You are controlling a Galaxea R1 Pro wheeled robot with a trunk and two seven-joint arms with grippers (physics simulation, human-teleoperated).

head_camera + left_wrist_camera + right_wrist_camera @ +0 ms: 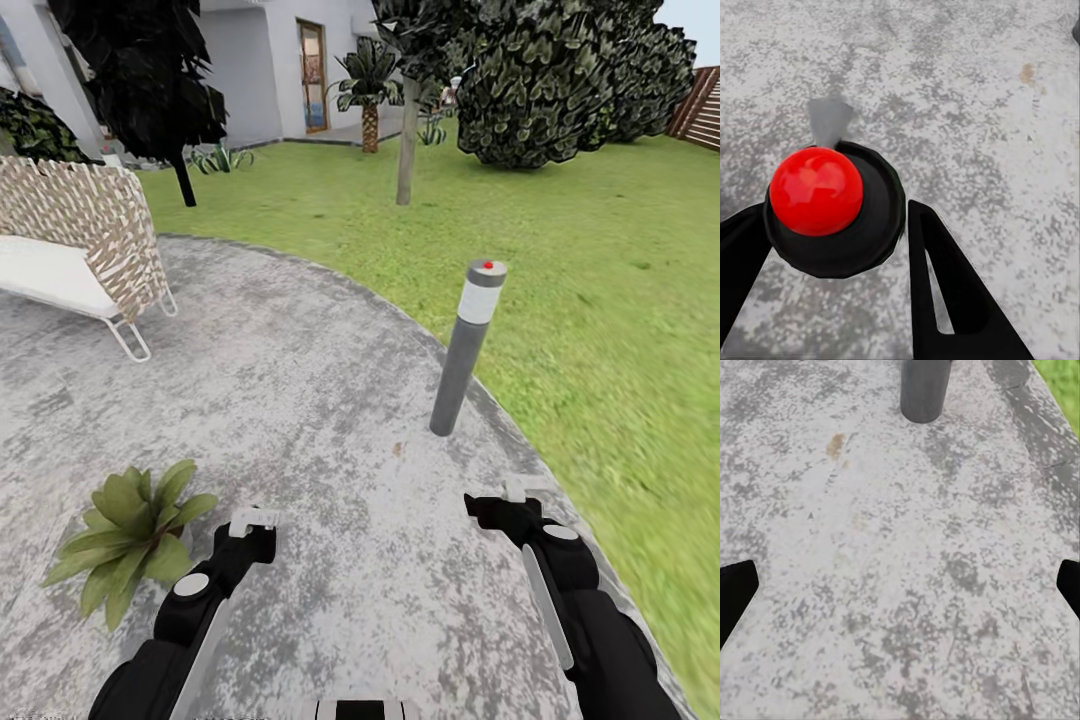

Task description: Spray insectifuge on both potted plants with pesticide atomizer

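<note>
Both arms are reaching forward low over the round grey patio, cut off at the bottom of the head view. The left gripper is showing a small white tip there; in the left wrist view its dark fingers are standing apart around a black round part topped with a red ball, holding it. The right gripper is hanging near the patio's right edge; in the right wrist view only the two dark finger tips are poking in at opposite edges, wide apart with bare paving between. One potted plant is sitting on the paving just left of the left arm, upright, leaves fanning outward, its pot hidden under the leaves. A grey bollard lamp with a red dot is standing, slightly tilted in view, at the patio rim ahead of the right gripper; its upper part is cropped in the right wrist view. A woven chair is sitting at the left, partly cut off. Open paving is lying ahead between the arms, and lawn is stretching right toward a fence corner. Distant trees and house are looking fairly sharp.
</note>
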